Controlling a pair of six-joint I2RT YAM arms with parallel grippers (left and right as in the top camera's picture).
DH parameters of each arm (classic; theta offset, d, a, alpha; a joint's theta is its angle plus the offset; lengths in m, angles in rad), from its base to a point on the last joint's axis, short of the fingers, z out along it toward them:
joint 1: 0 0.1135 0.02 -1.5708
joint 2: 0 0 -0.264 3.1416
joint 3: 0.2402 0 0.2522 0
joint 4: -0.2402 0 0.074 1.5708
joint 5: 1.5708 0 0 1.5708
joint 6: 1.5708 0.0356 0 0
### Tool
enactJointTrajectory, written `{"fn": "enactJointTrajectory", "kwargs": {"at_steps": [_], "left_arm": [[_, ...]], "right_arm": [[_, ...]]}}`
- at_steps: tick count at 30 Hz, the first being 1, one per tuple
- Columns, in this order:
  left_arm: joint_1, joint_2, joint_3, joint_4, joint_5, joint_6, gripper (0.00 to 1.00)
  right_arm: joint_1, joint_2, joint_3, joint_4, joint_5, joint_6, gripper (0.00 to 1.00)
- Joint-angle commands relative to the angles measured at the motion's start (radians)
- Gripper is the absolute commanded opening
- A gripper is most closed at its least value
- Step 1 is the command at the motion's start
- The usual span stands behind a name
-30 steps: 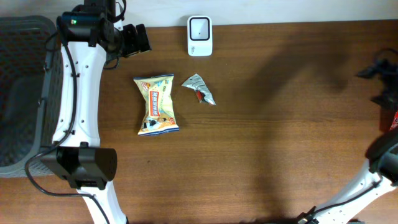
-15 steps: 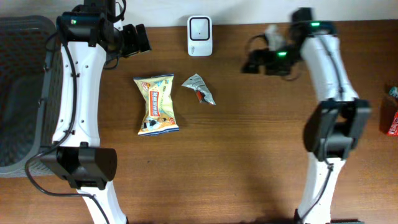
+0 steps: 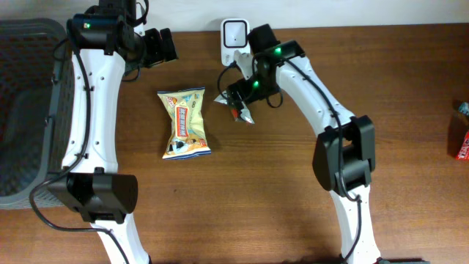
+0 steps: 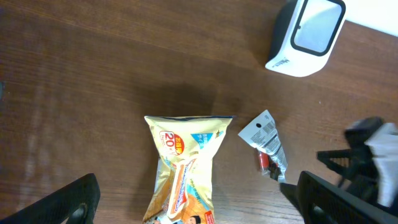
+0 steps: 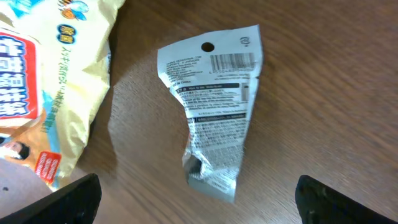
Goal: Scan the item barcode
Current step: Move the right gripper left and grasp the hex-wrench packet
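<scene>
Hanging wide open and empty, the right hand overlooks a crinkled, wedge-shaped silvery packet on the wood-grain table.

Brown wooden table, dark grey basket at its left end, yellow snack bag lying flat, possibly a red carton cropped at the right edge.
</scene>
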State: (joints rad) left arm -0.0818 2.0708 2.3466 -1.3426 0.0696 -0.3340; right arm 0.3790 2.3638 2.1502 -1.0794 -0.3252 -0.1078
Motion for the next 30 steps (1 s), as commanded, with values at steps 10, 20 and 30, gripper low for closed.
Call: {"fn": "enactJointTrajectory", "kwargs": {"at_steps": [10,20,30], "left_arm": [[0.006,-0.009,0.000,-0.001,-0.011,-0.007,0.99],[0.006,-0.009,0.001,-0.001,-0.011,-0.007,0.99],[0.006,-0.009,0.000,-0.001,-0.011,-0.006,0.99]], "right_arm": [[0.033,0.095,-0.007,0.068,0.024,0.024,0.50],[0.034,0.097,-0.007,0.081,0.120,0.169,0.44],[0.033,0.097,-0.007,0.073,0.145,0.168,0.31]]}}
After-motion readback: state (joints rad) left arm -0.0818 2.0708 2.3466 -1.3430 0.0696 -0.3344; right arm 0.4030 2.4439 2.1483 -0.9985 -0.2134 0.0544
